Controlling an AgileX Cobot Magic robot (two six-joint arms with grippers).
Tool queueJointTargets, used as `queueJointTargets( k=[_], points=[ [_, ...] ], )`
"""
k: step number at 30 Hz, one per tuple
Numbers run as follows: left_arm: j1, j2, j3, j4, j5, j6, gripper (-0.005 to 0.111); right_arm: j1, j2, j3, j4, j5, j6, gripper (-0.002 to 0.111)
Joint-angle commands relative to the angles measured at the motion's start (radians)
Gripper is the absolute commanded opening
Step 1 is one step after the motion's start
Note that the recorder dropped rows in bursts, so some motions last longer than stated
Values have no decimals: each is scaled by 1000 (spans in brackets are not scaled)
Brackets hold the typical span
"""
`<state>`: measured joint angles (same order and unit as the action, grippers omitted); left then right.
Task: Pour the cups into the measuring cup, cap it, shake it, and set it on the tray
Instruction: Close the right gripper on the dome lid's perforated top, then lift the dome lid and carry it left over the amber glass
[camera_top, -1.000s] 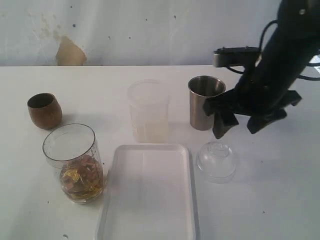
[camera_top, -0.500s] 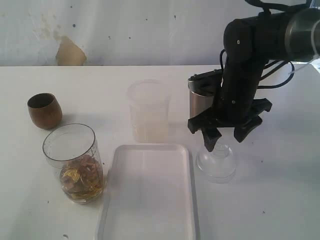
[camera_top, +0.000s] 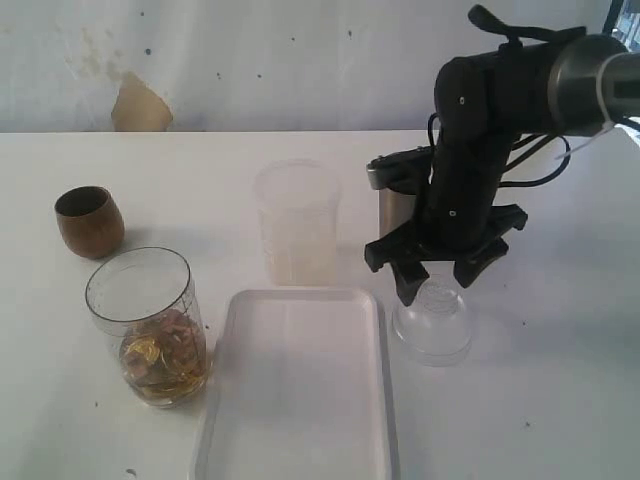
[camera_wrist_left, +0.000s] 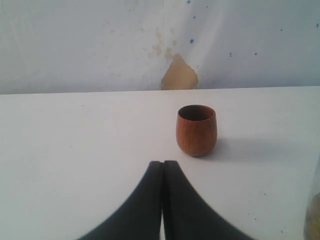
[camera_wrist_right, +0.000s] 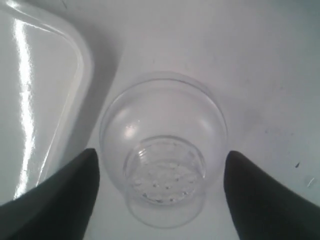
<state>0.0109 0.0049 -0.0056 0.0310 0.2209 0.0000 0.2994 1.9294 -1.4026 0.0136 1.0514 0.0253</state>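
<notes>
Right wrist view: right gripper fingers stand wide astride the clear domed lid (just beside the tray); left wrist view: left gripper fingers press together.

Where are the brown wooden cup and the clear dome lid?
Brown wooden cup (camera_wrist_left: 196, 132): left wrist view, its side.
Clear plastic dome lid (camera_wrist_right: 164, 167): right wrist view, its flat top.

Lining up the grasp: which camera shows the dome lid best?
Right wrist view: the dome lid sits whole inside the open right end effector. Exterior view shows it partly behind the arm; left wrist view misses it.
</notes>
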Motion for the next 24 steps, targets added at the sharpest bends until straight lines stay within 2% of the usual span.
queueJointTargets(
  k=[1, 11, 13, 20, 24],
  points=[
    [4, -5, 6, 3, -11, 0, 0, 2, -1, -3, -7, 16, 5, 61],
    [4, -5, 6, 3, -11, 0, 0, 2, -1, -3, -7, 32, 23, 56],
    [4, -5, 6, 3, -11, 0, 0, 2, -1, -3, -14, 46, 23, 47],
    [4, -5, 6, 3, -11, 0, 0, 2, -1, -3, -23, 109, -3, 3],
    [4, -5, 6, 3, -11, 0, 0, 2, -24, -3, -23, 109, -6, 0]
  ],
)
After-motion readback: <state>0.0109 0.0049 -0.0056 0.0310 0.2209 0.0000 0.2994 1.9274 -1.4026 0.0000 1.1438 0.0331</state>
